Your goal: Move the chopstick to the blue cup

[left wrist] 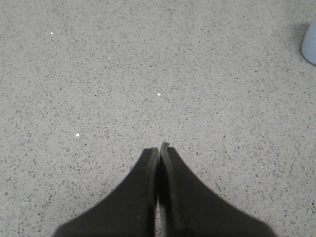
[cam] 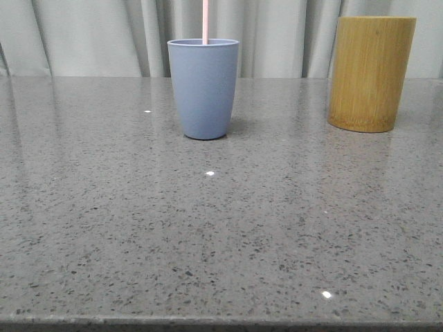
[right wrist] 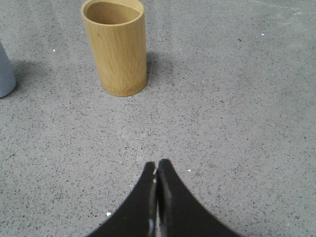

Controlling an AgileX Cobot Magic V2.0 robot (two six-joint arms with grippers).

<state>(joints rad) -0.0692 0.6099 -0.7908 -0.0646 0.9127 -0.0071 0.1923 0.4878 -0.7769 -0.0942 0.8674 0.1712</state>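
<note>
Chopstick upright in blue cup, long axis vertical, pointing up; left gripper and right gripper pressed together above bench.

The left gripper, two dark tapered fingers, hangs above a grey speckled stone tabletop with its tips pressed together and nothing between them. A few small bright glints dot the surface ahead of the fingertips. A sliver of the pale grey-blue smooth cup stands at the picture's edge, well apart from the gripper.
</note>
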